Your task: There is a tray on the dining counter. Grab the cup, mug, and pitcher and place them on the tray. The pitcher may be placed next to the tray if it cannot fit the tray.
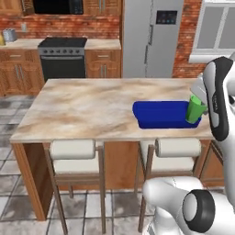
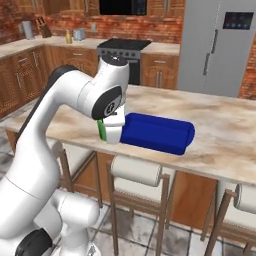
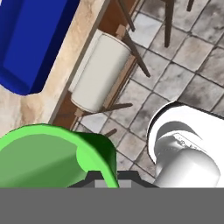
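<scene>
A home kitchen: stove (image 1: 62, 57), refrigerator (image 1: 151, 36), brick walls.

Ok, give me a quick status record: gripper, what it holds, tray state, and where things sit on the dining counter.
gripper: shut on the green cup, carried tilted
cup position: in the air, short of the tray; not touching it
tray: blue, on the dining counter near its front edge; nothing seen resting in it
mug, pitcher: not located
below the counter edge: stools with white cushions

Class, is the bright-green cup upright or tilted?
Tilted: the bright-green cup leans sideways in the air, short of the deep-blue tray.
</scene>
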